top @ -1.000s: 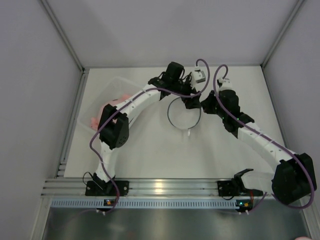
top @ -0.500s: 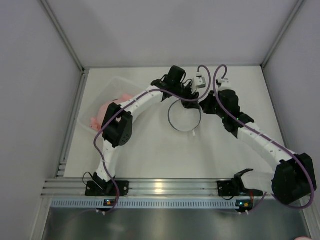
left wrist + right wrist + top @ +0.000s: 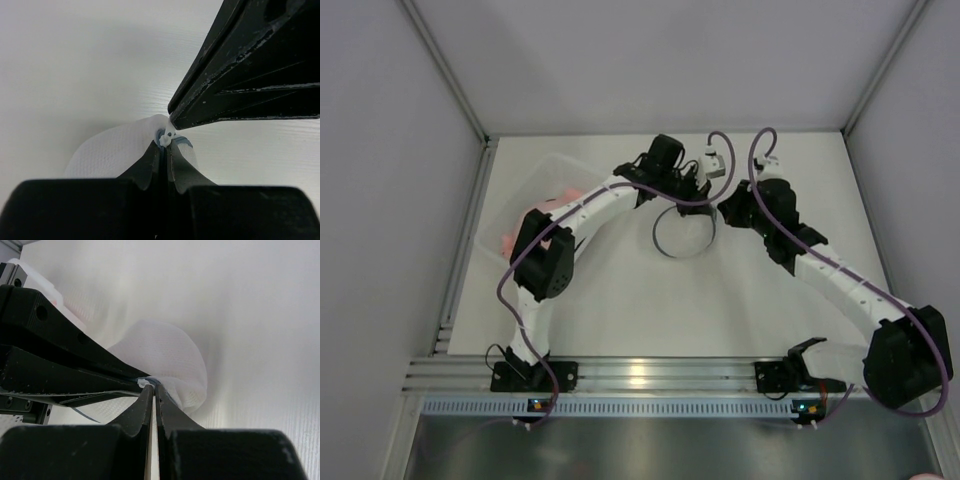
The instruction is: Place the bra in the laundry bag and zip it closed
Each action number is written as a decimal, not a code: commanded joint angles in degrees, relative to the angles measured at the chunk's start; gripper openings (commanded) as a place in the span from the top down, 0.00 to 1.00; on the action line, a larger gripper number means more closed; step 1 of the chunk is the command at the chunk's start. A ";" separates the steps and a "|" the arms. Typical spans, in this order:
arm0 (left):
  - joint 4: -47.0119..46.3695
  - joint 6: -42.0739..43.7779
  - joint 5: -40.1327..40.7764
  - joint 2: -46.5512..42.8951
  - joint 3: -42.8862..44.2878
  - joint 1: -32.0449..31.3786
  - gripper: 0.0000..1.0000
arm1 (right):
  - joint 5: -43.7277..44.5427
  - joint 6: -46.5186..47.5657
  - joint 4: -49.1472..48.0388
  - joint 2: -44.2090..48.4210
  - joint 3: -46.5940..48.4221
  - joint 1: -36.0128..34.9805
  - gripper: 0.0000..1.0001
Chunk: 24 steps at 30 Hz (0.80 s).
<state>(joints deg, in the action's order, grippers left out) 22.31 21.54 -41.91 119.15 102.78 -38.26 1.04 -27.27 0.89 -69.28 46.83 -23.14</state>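
Left wrist view: the left gripper (image 3: pixel 162 146) is clenched on the dark rim of the laundry bag (image 3: pixel 107 152), its fingertips pressed together just below a small white zip pull (image 3: pixel 165 140). The right gripper (image 3: pixel 152 389) is likewise clamped shut on the same stretch of rim, its fingers entering from the opposite side so that the two tips almost touch.

Purpose of the hold, as a judgement: one arm anchors the rim while the other takes the pull, so the soft mesh cannot bunch along the zip track.

Location: the bag lies at the far centre of the table (image 3: pixel 620 300), lifted slightly at the gripped edge. The bra cannot be made out separately; the bulging white mesh suggests it is inside, but this is not confirmed.

Clearance: bare table surrounds the near and right sides of the bag. The plastic bin (image 3: pixel 555 160) with the pink cloth (image 3: pixel 506 241) sits well apart to the left. The crowded spot is the shared rim, where both sets of fingers converge.
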 commanded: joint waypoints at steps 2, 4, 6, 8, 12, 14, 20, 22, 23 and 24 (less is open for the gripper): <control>-8.21 -7.02 -2.21 -8.31 -4.51 1.52 1.00 | 6.34 -0.68 1.13 1.51 0.37 0.64 1.00; -12.53 -11.75 -1.60 -10.59 -8.37 1.96 1.00 | 6.96 -1.03 0.96 2.04 -0.59 0.64 1.00; -18.05 -13.88 -2.21 -12.09 -12.23 2.49 0.99 | 7.57 -1.56 0.78 2.74 -1.12 0.64 1.00; -20.54 -16.17 -2.39 -13.94 -14.35 2.93 0.91 | 8.10 -1.74 0.79 3.00 -1.74 0.64 1.00; -21.78 -17.06 -3.61 -15.18 -17.09 2.93 0.61 | 6.96 -1.56 -0.35 3.88 -2.18 0.64 1.00; -21.78 -16.97 -5.19 -14.57 -17.09 3.02 0.53 | 5.12 -1.39 -0.36 3.71 -2.36 0.64 1.00; -20.99 -16.36 -6.00 -12.11 -16.48 3.02 0.48 | 1.69 -0.95 -3.08 3.36 -3.06 0.64 1.00; -20.20 -15.48 -3.98 -11.84 -16.91 2.93 0.50 | 1.07 -0.77 -3.26 3.62 -3.15 0.63 1.00; -19.50 -14.61 -0.31 -11.32 -17.00 3.02 0.50 | 0.72 -0.68 -3.78 3.62 -3.49 0.64 1.00; -18.88 -14.34 1.38 -10.88 -16.74 3.02 0.50 | 0.28 -0.77 -3.96 3.45 -3.67 0.64 1.00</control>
<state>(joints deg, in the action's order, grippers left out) 4.25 5.69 -44.42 107.39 86.04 -35.20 3.03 -29.04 -0.16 -67.11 43.68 -22.81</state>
